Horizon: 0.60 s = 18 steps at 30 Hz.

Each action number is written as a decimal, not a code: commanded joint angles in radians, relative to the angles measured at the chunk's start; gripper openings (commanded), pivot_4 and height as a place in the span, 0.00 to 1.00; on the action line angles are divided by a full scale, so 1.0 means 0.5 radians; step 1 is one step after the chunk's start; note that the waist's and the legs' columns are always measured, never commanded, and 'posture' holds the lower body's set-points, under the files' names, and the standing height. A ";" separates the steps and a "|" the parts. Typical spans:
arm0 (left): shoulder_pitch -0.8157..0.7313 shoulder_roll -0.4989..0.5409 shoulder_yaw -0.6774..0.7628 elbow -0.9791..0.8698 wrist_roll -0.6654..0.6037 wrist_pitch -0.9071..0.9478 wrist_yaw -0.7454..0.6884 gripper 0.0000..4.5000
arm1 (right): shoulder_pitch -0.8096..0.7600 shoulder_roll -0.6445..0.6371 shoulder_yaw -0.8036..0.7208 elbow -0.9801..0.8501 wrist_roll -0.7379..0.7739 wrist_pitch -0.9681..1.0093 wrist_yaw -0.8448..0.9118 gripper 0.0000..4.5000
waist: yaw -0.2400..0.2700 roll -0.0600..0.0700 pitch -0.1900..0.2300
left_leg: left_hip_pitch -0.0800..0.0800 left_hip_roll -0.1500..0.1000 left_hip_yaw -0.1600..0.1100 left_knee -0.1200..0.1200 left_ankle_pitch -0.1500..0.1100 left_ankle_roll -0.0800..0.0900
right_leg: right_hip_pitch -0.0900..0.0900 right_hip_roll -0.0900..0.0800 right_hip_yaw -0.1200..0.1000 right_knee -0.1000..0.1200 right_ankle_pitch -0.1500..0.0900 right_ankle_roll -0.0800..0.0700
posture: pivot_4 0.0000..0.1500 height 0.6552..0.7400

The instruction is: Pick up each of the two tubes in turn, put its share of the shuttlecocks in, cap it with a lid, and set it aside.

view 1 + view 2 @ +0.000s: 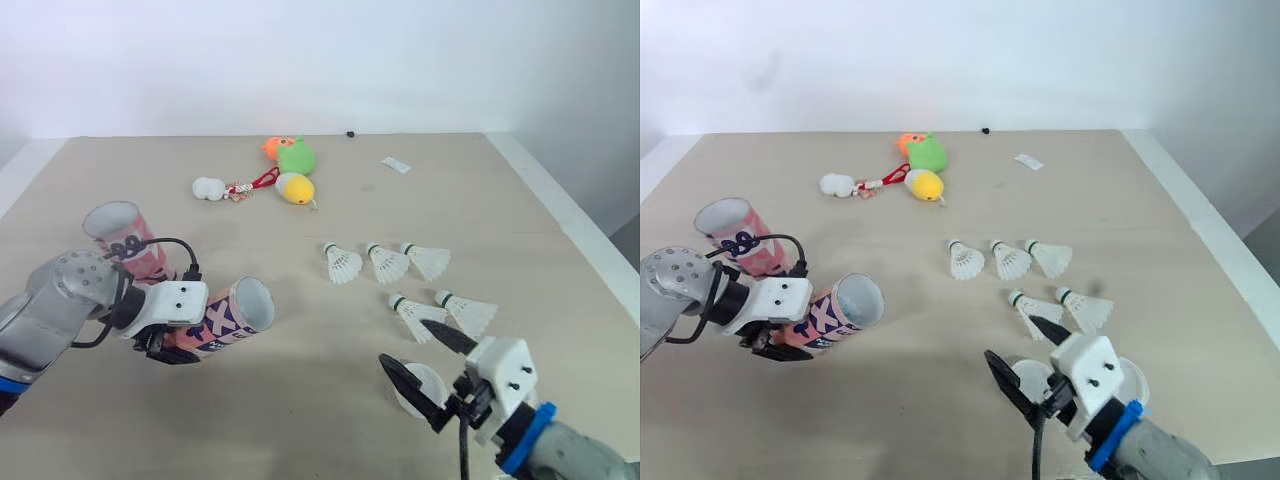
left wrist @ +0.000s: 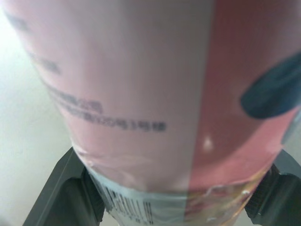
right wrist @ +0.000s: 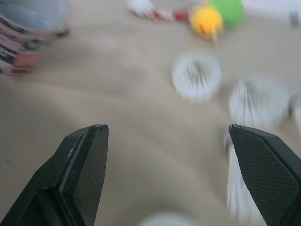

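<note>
Pink printed cardboard tube [image 1: 232, 318]: clamped crosswise near its closed end by left end effector [image 1: 168, 345], down at beige tabletop [image 1: 300, 420] level, resting or lifted unclear. Long axis left to right, open mouth turned toward right side. Second pink tube [image 1: 122, 238] just behind, mouth also open. Five white feathered shuttlecocks [image 1: 388, 263] well to right of that mouth: three in a row, two closer in. Right end effector [image 3: 167, 128] spread wide, empty, just beside closer pair, so likely the one to fetch. White round lid [image 1: 420, 388] beneath it. Bright plush toys [image 1: 293, 170] far back, out of the way.
</note>
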 commanded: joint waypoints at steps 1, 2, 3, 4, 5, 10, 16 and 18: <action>-0.010 -0.024 -0.046 0.028 0.035 -0.038 -0.019 0.66 | 0.036 0.012 -0.031 -0.080 0.097 0.105 -0.125 0.97 | 0.000 0.000 0.000 | 0.000 0.000 0.000 0.000 0.000 0.000 | 0.000 0.000 0.000 0.000 0.000 0.000 | 1.00 1.00; -0.015 -0.027 -0.044 0.037 0.040 -0.045 -0.024 0.66 | 0.034 0.023 -0.029 -0.080 0.100 0.160 -0.163 0.97 | 0.000 0.000 0.000 | 0.000 0.000 0.000 0.000 0.000 0.000 | 0.000 0.000 0.000 0.000 0.000 0.000 | 1.00 1.00; -0.018 -0.030 -0.042 0.044 0.044 -0.052 -0.026 0.66 | 0.018 0.028 -0.022 -0.074 0.096 0.198 -0.185 0.97 | 0.000 0.000 0.000 | 0.000 0.000 0.000 0.000 0.000 0.000 | -0.001 0.000 0.000 0.000 0.000 0.000 | 1.00 1.00; -0.018 -0.031 -0.040 0.047 0.046 -0.054 -0.028 0.66 | -0.007 0.034 -0.017 -0.064 0.093 0.231 -0.207 0.97 | 0.001 0.000 0.000 | 0.000 0.000 -0.001 0.000 0.000 0.000 | -0.001 0.000 0.000 0.000 0.000 0.000 | 1.00 1.00; -0.014 -0.031 -0.037 0.044 0.047 -0.055 -0.028 0.66 | -0.043 0.051 -0.023 -0.048 0.106 0.258 -0.232 0.97 | 0.001 0.001 0.000 | -0.001 0.000 -0.003 0.000 0.000 0.000 | -0.001 0.000 -0.001 0.000 0.000 0.000 | 1.00 1.00; 0.027 -0.027 -0.010 0.008 0.031 -0.033 -0.014 0.66 | -0.256 0.117 -0.016 0.055 0.135 0.403 -0.336 0.97 | 0.001 0.001 -0.001 | -0.002 0.000 -0.003 0.000 0.000 0.000 | -0.001 0.000 -0.001 0.000 0.000 0.000 | 1.00 1.00; 0.063 -0.032 0.027 -0.019 0.021 0.001 0.035 0.66 | -0.511 0.203 0.053 0.230 0.152 0.523 -0.396 0.97 | 0.000 0.002 -0.001 | -0.003 -0.002 -0.006 -0.002 0.000 0.000 | -0.002 0.001 -0.001 -0.001 -0.001 -0.001 | 1.00 1.00; 0.072 -0.028 0.039 -0.030 0.017 0.010 0.042 0.66 | -0.580 0.230 0.067 0.286 0.145 0.544 -0.403 0.97 | 0.000 0.003 -0.001 | -0.003 -0.002 -0.007 -0.002 0.000 0.000 | -0.001 0.001 -0.001 -0.001 -0.001 -0.001 | 1.00 1.00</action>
